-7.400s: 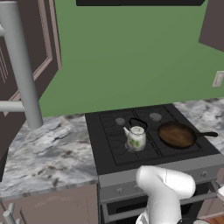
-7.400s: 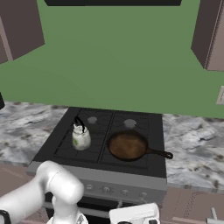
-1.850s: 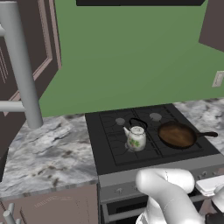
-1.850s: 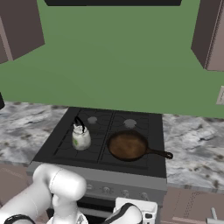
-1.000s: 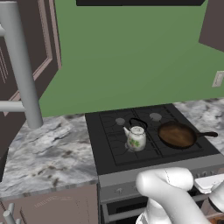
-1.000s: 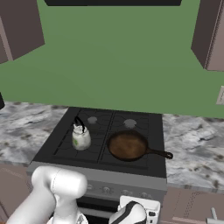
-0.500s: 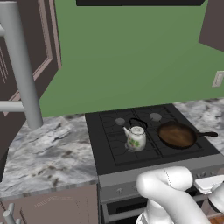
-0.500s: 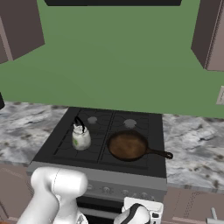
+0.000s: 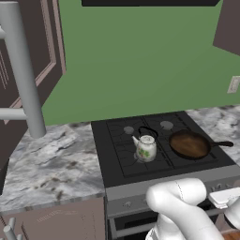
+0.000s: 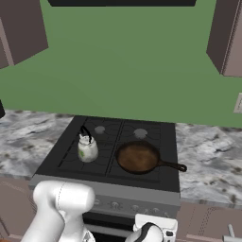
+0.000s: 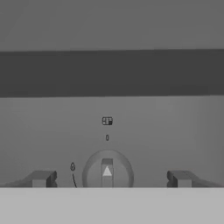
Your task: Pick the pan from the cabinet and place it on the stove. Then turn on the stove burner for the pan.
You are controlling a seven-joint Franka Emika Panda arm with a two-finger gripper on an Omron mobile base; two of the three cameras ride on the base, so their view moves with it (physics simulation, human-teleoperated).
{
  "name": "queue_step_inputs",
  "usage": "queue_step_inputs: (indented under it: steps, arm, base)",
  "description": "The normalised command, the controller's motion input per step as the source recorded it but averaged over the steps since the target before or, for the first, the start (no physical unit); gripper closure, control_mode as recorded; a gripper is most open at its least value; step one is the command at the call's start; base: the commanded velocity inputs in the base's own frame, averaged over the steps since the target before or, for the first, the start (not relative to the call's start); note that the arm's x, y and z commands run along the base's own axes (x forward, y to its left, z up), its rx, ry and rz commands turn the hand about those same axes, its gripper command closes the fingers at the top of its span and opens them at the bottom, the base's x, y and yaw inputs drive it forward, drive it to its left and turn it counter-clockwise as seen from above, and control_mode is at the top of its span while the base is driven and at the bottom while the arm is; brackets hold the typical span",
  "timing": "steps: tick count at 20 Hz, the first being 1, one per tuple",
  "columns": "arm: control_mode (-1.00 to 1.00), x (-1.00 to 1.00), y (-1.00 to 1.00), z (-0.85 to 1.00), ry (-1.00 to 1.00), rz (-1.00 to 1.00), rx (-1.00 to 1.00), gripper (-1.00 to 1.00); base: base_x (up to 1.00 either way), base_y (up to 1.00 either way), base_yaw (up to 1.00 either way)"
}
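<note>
We find no words or brand names that can be read anywhere. The only signs stand on the grey front of the stove [image 11: 112, 131], seen close in the hand view: above the knob [image 11: 107, 173] there is a small square burner diagram split into four cells, and just under it a tiny oval number 0. A second small oval sits to the left of the knob, with a thin curved line running down from it. The knob itself carries a pale triangle pointing up toward those marks. In both base views the stove knobs are too small for us to see any marks
</note>
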Motion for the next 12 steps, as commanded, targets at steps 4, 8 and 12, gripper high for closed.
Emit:
queue_step_inputs:
  steps: [4, 8, 12]
  arm:
    - [-1.0, 0.0, 0.0, 0.0, 0.0, 0.0, 0.0, -1.0]
    - [-1.0, 0.0, 0.09, 0.0, 0.0, 0.0, 0.0, 1.0]
    - [-1.0, 0.0, 0.05, 0.04, 0.0, 0.0, 0.0, 1.0]
  base:
    - [0.0, 0.0, 0.0]
    - [0.0, 0.0, 0.0]
    - [0.0, 0.0, 0.0]
